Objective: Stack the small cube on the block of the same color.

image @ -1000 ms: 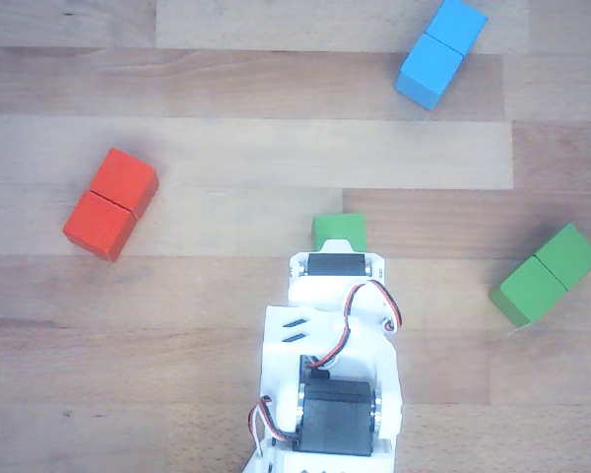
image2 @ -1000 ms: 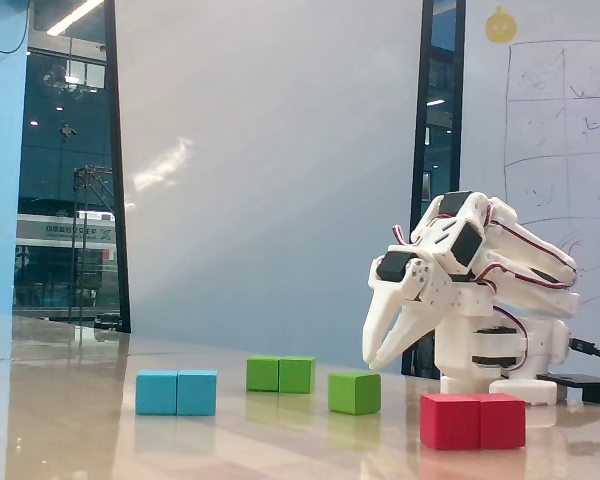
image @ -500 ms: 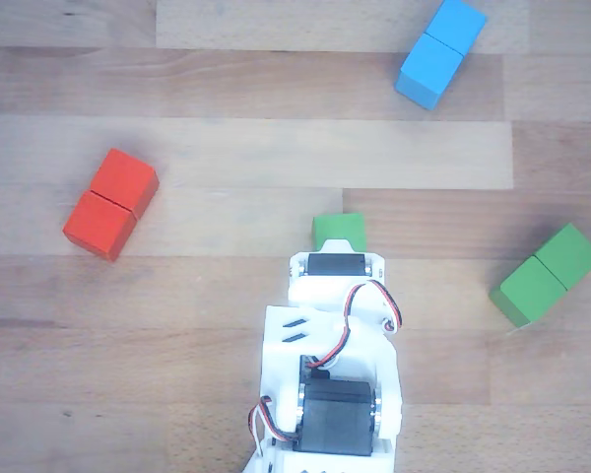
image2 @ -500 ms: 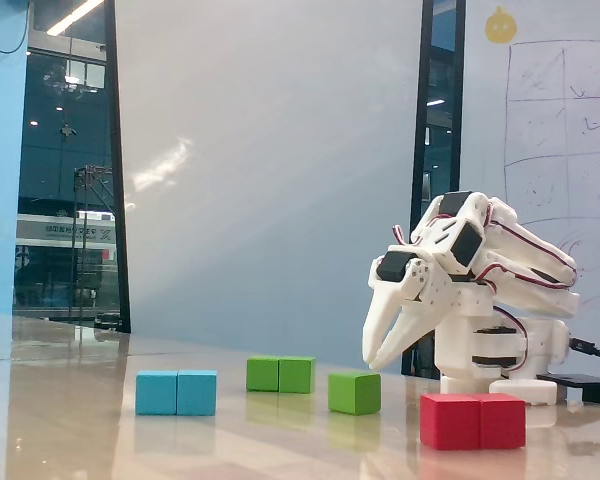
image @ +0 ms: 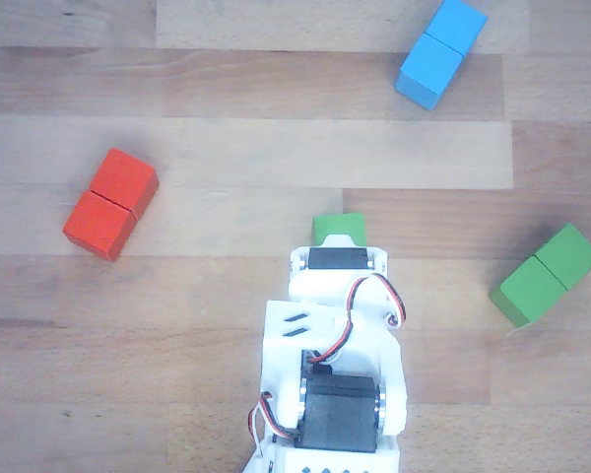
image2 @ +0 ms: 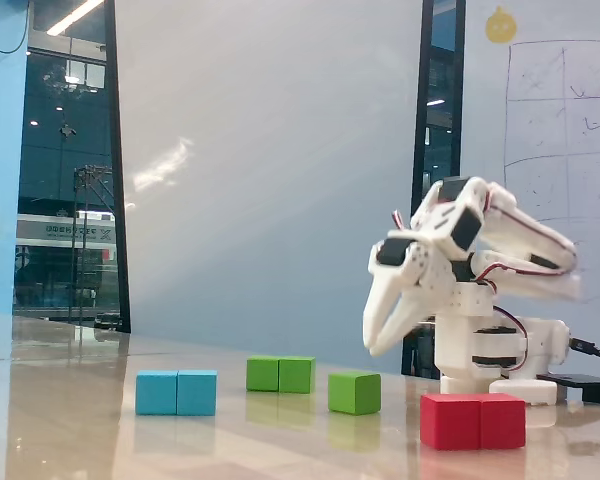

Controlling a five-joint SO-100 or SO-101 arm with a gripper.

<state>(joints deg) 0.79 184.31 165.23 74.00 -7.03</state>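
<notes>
The small cube is being seen resting flat on the wooden counter, its near part hidden in the other view by the arm's wrist, and it is standing free in the fixed view with nothing touching it. It is being judged as light, rigid painted wood with smooth, somewhat slippery faces, not fragile; a hold is best being taken across two opposite vertical faces, near the middle of their height, so that it is not twisted out. Being a cube, it has no long axis; in the other view its faces are lying roughly square to the picture edges. The block is lying well apart from it, to the right in the other view, with its long axis running diagonally from lower left to upper right and its seam crossing the middle; in the fixed view it is lying flat behind the cube. The gripper is being held above the counter, above and slightly right of the cube there, its fingers pointing downward and pinching nothing; they are pressed together. A red block and a blue block are lying elsewhere.
</notes>
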